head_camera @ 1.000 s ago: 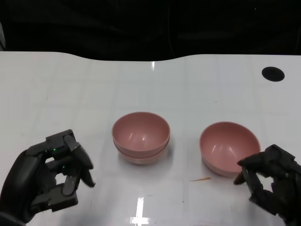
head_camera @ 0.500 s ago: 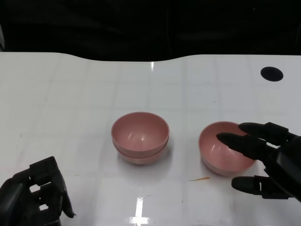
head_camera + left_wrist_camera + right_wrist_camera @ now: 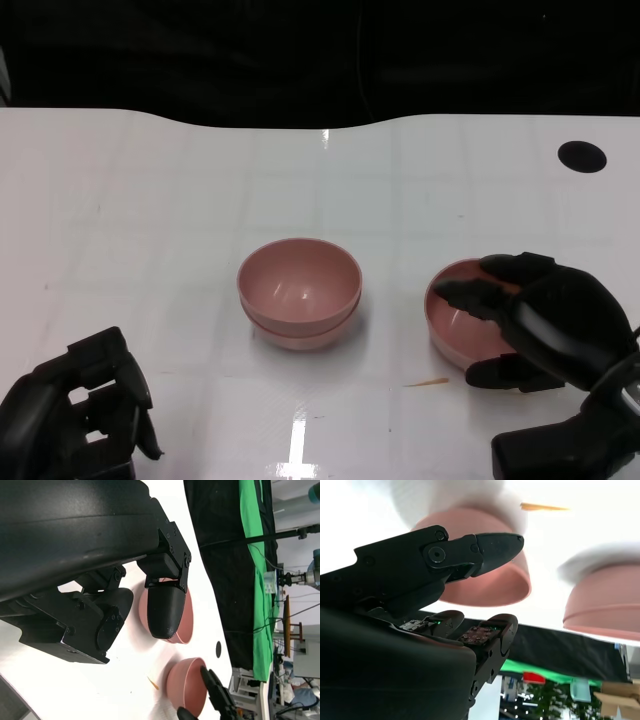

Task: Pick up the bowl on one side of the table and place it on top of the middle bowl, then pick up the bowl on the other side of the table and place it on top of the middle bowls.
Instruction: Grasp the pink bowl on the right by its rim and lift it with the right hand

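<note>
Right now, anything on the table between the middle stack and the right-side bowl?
In the head view, only bare white table separates the stacked pink bowls from the right pink bowl. A small orange sliver lies nearer the robot, outside that gap.

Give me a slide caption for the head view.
Right hand reaches over the side bowl beside the stacked middle bowls.

pink bowls on a glossy white surface (image 3: 150,200)

two stacked plain pink plastic bowls (image 3: 298,292) and a single pink plastic bowl (image 3: 455,330); black many-fingered hands; a green cloth (image 3: 255,570) behind.
</note>
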Action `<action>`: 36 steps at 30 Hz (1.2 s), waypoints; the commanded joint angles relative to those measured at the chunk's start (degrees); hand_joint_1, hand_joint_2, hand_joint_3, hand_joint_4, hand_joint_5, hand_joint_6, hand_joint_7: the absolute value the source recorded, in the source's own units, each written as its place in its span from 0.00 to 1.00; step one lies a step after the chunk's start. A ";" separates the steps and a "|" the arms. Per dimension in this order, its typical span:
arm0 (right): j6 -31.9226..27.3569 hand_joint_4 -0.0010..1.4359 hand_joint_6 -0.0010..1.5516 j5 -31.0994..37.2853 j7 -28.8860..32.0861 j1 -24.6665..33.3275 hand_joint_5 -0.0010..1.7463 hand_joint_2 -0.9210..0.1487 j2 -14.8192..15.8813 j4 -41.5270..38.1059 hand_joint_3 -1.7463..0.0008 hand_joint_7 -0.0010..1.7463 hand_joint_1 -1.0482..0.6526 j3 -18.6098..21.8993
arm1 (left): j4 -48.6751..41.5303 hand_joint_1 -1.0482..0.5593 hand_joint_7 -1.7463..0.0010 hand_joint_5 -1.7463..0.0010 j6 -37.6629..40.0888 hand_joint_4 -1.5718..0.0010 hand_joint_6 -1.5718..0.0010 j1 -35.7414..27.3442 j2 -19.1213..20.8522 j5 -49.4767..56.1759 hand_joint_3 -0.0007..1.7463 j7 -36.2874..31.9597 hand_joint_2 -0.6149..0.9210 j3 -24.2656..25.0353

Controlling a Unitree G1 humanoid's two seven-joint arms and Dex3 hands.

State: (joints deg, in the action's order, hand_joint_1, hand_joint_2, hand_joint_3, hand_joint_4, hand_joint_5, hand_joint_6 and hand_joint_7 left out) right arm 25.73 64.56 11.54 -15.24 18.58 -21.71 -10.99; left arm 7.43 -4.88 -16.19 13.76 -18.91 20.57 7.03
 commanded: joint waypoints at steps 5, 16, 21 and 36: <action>-2.14 0.34 0.30 -2.78 6.45 -6.09 0.02 0.00 1.28 -10.11 0.88 0.01 0.12 -7.25 | 0.81 0.87 0.00 0.00 1.07 0.46 0.57 0.49 -1.31 0.91 0.69 -1.65 0.95 1.07; -2.74 0.37 0.34 -5.74 13.97 -7.93 0.02 0.00 2.24 -16.55 0.86 0.01 0.17 -13.94 | 1.56 0.86 0.00 0.00 1.87 0.46 0.57 0.55 -1.72 1.74 0.72 -2.46 0.92 1.18; 1.04 0.57 0.51 -5.27 27.44 -12.03 0.05 0.00 0.89 -27.66 0.91 0.04 0.39 -17.29 | 1.43 0.86 0.00 0.00 1.80 0.46 0.57 0.57 -1.86 2.15 0.72 -2.71 0.92 1.17; 16.54 0.54 0.36 -10.56 39.68 -19.96 1.00 0.01 2.07 -38.02 0.80 1.00 0.52 -20.90 | 2.26 0.86 0.00 0.00 2.30 0.48 0.58 0.59 -2.66 3.91 0.70 -3.39 0.93 0.83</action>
State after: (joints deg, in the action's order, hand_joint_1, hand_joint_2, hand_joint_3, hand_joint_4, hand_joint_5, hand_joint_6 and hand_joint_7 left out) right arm 41.49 55.28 51.63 -34.59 19.03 -60.73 -32.07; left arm 9.02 -3.03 -15.59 11.09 -15.62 17.84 7.62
